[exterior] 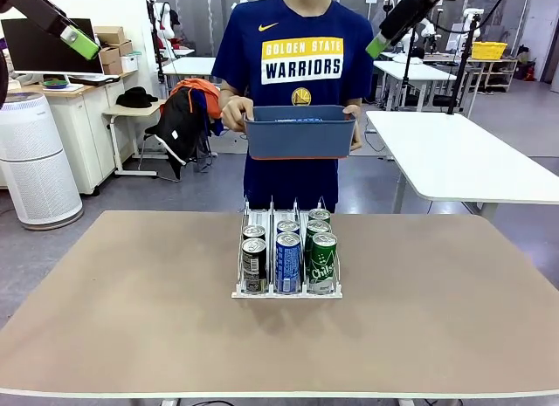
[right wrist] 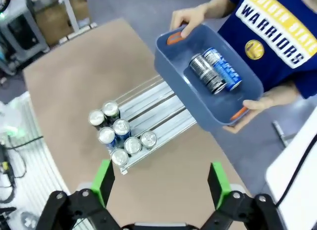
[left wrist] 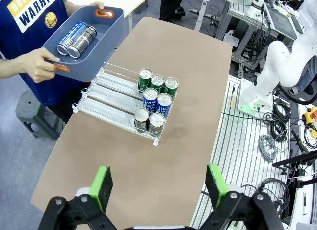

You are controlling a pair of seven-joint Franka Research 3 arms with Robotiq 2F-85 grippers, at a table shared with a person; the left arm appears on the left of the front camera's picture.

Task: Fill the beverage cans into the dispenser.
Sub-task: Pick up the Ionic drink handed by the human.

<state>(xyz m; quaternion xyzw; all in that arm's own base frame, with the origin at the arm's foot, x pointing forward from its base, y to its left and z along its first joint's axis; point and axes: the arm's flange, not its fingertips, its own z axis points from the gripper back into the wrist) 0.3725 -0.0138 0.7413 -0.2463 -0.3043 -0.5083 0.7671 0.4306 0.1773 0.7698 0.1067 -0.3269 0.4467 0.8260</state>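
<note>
The dispenser (exterior: pixel 286 290) stands mid-table, with several beverage cans upright at its near end: black (exterior: pixel 254 264), blue (exterior: pixel 287 262) and green (exterior: pixel 322 262) in front. From the left wrist view the dispenser (left wrist: pixel 111 94) has bare lanes behind its cans (left wrist: pixel 156 99). A person at the far side holds a blue-grey bin (exterior: pixel 300 135) above the table edge. Two cans lie in it, one blue (right wrist: pixel 223 69) and one black (right wrist: pixel 204 74). My left gripper (exterior: pixel 74 37) and right gripper (exterior: pixel 380 41) hang high and open, each holding nothing. Both wrist views look down past open fingers (left wrist: pixel 159 185), (right wrist: pixel 161 183).
The brown table (exterior: pixel 131 310) is bare around the dispenser. A white table (exterior: pixel 463 153) stands to the right behind it. Beside the table's edge are a white robot base (left wrist: pixel 277 67) and cables on a slatted metal bench.
</note>
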